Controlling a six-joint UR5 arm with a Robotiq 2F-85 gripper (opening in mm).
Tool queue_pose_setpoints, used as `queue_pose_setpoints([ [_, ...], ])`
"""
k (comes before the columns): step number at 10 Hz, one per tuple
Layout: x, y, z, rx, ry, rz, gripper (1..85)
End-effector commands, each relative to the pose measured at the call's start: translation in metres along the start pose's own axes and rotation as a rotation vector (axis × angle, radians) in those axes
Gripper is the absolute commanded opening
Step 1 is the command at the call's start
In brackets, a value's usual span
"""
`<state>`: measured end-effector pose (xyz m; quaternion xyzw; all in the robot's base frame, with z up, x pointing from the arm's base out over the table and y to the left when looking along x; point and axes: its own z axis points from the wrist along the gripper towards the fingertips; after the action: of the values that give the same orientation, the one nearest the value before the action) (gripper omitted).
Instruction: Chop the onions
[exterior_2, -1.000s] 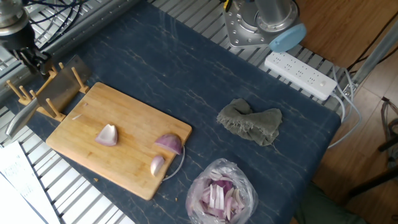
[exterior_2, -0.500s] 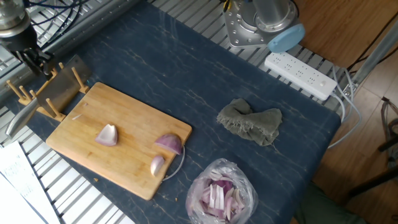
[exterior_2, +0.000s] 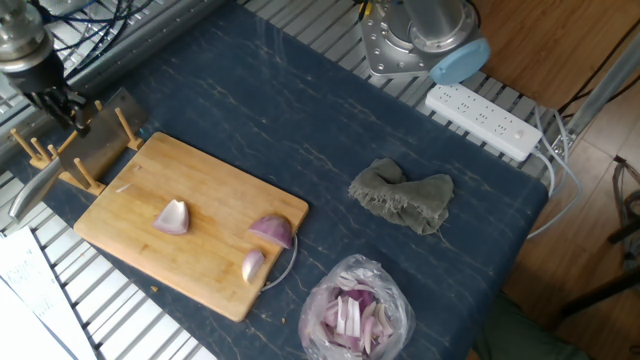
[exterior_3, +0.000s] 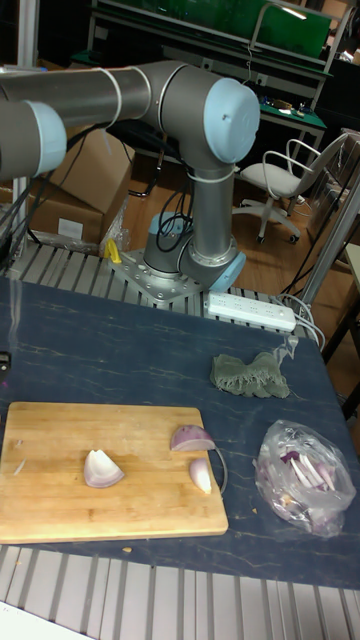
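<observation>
Three red onion wedges lie on the wooden cutting board (exterior_2: 205, 180): one left of middle (exterior_2: 172, 216) (exterior_3: 102, 468), one near the right edge (exterior_2: 272, 231) (exterior_3: 190, 438), and a small one at the front right (exterior_2: 253, 265) (exterior_3: 202, 476). A clear bag (exterior_2: 355, 308) (exterior_3: 303, 475) holds thin onion slivers. My gripper (exterior_2: 66, 106) hangs at the far left, just over the top of a knife (exterior_2: 98, 146) that rests in a wooden rack (exterior_2: 62, 165). Its dark fingers are part open and do not yet grip the knife. In the tall fixed view the gripper is cut off by the left edge.
A grey-green cloth (exterior_2: 402, 196) (exterior_3: 250, 375) lies right of the board. A white power strip (exterior_2: 482, 120) (exterior_3: 250, 312) and the arm's base (exterior_2: 405, 45) (exterior_3: 185, 270) stand at the back. Metal slats border the dark blue mat (exterior_2: 300, 110).
The gripper has shifted slightly right and down toward the knife in the rack. The onions, board and bag have not moved.
</observation>
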<state>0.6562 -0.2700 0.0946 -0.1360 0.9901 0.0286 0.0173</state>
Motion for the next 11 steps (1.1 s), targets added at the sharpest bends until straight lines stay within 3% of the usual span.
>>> queue_pose_setpoints([
  [1, -0.003, -0.001, 0.012, -0.018, -0.013, -0.024, 37.3],
  [8, -0.008, 0.012, 0.026, -0.074, -0.005, 0.0, 36.7],
  [11, -0.005, 0.014, 0.026, -0.081, 0.008, -0.001, 29.7],
])
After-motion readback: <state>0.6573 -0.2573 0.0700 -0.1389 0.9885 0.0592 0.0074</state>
